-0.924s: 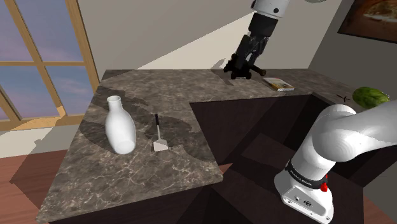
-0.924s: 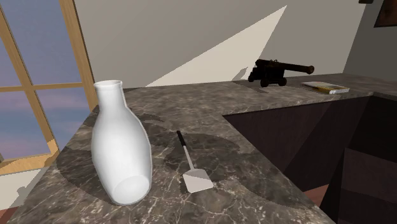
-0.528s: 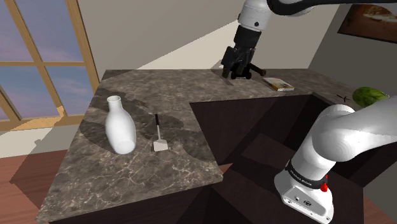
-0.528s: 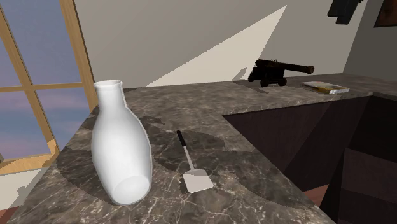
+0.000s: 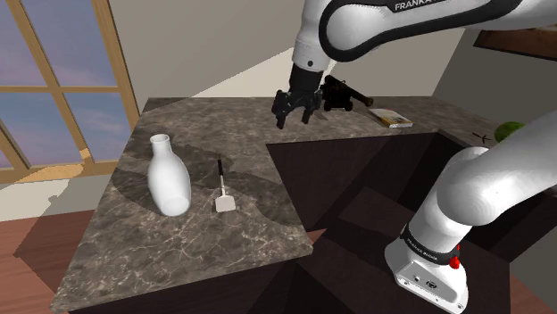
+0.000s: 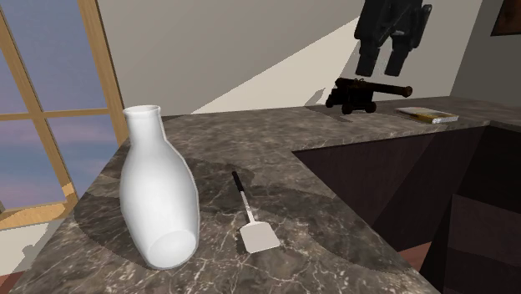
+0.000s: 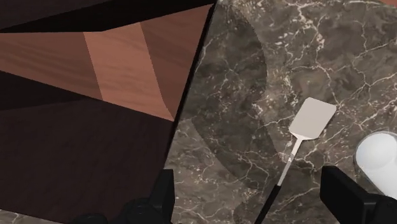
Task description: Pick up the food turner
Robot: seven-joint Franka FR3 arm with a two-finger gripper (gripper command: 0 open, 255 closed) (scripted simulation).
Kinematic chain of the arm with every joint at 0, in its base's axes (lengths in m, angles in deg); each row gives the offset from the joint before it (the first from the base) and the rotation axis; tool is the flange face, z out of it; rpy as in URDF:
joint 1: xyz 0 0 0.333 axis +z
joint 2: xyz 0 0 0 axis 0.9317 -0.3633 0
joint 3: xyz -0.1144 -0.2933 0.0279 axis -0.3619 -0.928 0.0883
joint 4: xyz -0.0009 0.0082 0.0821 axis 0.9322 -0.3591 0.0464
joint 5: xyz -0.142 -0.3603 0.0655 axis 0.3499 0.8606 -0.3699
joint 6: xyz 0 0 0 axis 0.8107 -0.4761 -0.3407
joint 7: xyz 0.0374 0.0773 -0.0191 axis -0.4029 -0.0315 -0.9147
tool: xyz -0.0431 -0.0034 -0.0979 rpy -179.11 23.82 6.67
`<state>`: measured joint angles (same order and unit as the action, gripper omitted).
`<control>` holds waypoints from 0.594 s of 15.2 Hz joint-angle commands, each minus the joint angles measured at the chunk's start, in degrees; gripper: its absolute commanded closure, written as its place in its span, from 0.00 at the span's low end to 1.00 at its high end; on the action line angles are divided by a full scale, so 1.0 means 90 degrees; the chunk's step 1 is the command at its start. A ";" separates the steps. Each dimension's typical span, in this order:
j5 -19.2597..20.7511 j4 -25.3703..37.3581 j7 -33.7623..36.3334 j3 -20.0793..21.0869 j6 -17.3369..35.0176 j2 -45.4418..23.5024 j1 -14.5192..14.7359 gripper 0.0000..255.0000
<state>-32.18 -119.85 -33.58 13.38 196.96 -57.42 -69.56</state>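
- Dark veined stone makes up the L-shaped countertop (image 5: pixel 178 232), set under a plain wall with a wood-framed window (image 5: pixel 54 80) at the shoulder view's left.
- The food turner (image 5: pixel 221 187) lies flat on the counter's near wing, just to the right of a white vase (image 5: pixel 167 176) in the shoulder view and apart from it. Its pale blade points at the near edge and its thin black handle at the far wall.
- The gripper (image 5: pixel 293 119) hangs in the air over the far stretch of counter, well apart from the turner and close to a small black toy cannon (image 5: pixel 344 94). A book (image 5: pixel 390 117) lies further right.
- The jaws are spread wide with nothing between them. In the wrist view both fingers (image 7: pixel 347 194) stand far apart, and the turner's handle runs down into the gap, nearer the finger next to the vase.
- The turner looks light and stiff. It sits so low on the stone that the fingertips would probably have to come almost to the surface.
- The handle is the likely place to hold, about midway or just above the neck, with the jaws set across its length. The blade looks too flat and wide to pinch.
- A handle this slim may roll or slip when squeezed. The finger on the vase's side has little room, so a knock against the vase is the main risk.
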 commanded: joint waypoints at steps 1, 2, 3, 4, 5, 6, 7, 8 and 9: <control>0.0051 0.0056 0.0383 0.0234 0.0369 -0.0440 -0.0056 0.00; 0.0105 0.0126 0.0567 0.0339 0.0523 -0.0680 -0.0096 0.00; 0.0172 0.0205 0.0758 0.0439 0.0672 -0.0926 -0.0134 0.00; 0.0254 0.0293 0.0955 0.0535 0.0815 -0.1178 -0.0173 0.00; 0.0349 0.0391 0.1158 0.0629 0.0950 -0.1435 -0.0213 0.00; 0.0460 0.0497 0.1368 0.0714 0.1077 -0.1698 -0.0248 0.00; 0.0585 0.0612 0.1585 0.0795 0.1196 -0.1965 -0.0283 0.00; 0.0725 0.0737 0.1808 0.0866 0.1305 -0.2237 -0.0311 0.00; 0.0879 0.0871 0.2037 0.0924 0.1404 -0.2512 -0.0329 0.00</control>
<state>-25.58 -113.00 -17.48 21.03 208.42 -77.53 -72.31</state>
